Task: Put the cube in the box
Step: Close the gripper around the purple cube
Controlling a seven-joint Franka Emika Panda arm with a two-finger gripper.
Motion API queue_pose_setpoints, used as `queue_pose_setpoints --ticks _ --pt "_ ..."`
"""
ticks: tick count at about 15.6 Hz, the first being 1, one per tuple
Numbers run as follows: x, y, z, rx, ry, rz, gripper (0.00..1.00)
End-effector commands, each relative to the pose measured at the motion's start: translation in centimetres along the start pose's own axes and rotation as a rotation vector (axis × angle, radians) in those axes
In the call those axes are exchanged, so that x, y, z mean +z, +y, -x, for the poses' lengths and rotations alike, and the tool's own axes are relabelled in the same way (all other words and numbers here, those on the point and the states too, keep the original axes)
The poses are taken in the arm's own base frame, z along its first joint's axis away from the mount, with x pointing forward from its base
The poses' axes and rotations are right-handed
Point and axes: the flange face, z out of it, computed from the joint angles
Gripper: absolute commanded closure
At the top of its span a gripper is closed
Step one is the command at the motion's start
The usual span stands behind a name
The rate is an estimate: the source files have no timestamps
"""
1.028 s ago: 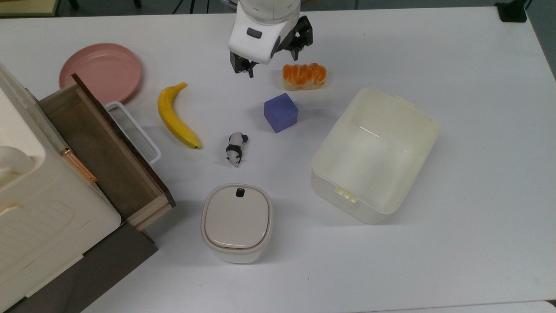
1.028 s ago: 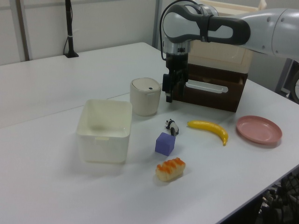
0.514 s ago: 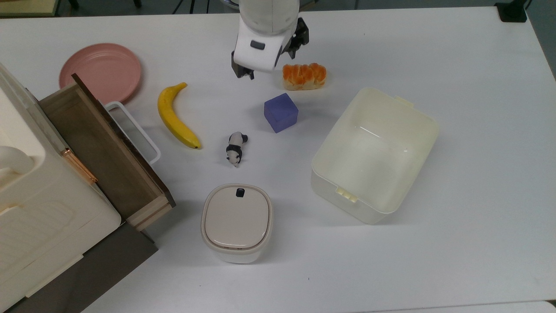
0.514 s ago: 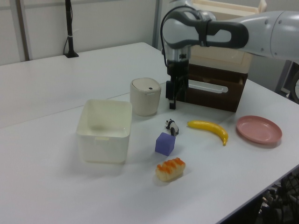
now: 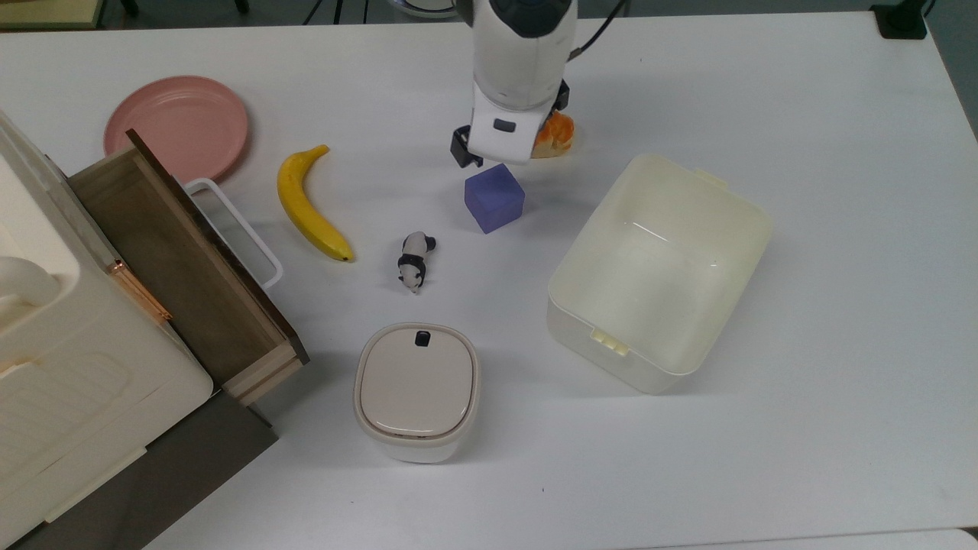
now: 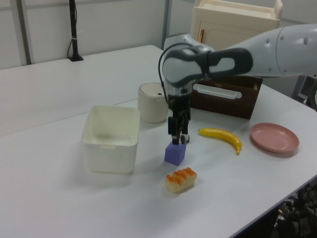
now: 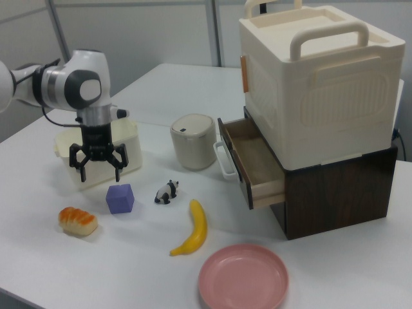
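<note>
The blue-purple cube (image 5: pixel 494 197) sits on the white table between the bread bun and the panda figure; it is also in the left view (image 6: pixel 175 152) and the right view (image 7: pixel 120 198). The cream-white box (image 5: pixel 657 290) stands uncovered at the top view's right, with nothing in it. My gripper (image 5: pixel 508 126) hangs just above the cube, slightly toward the bun side. In the right view the gripper (image 7: pixel 100 172) is open, its fingers spread wider than the cube and apart from it, in front of the box (image 7: pixel 132 154). In the left view the fingertips (image 6: pixel 178 140) hover close over the cube's top.
The orange bread bun (image 5: pixel 558 134) lies partly under the arm. A banana (image 5: pixel 309 206), a panda figure (image 5: pixel 414 261), a lidded rounded container (image 5: pixel 416 389) and a pink plate (image 5: pixel 177 126) lie around. An open wooden drawer (image 5: pixel 183 260) juts out at the top view's left.
The gripper has swung toward the top view's right and come down, from beside the bun to just above the cube. The cube and the box have not moved.
</note>
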Motion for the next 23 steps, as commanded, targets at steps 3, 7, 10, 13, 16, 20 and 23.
queue_pose_setpoints --ticks 3,7,10,13,16,20,23 --pt "3.7 0.1 0.4 -0.008 -0.024 0.056 0.01" --pt "3.8 2.2 0.8 0.017 -0.022 0.076 0.01" --pt "4.2 2.7 0.2 0.047 0.001 0.088 0.00" --pt "5.4 2.7 -0.7 0.069 0.003 0.115 0.00" --pt "7.0 2.3 -2.1 0.106 0.008 0.157 0.02" --pt "6.2 1.8 -2.0 0.088 0.000 0.168 0.59" --pt "3.4 1.8 -0.5 0.066 -0.014 0.155 0.66"
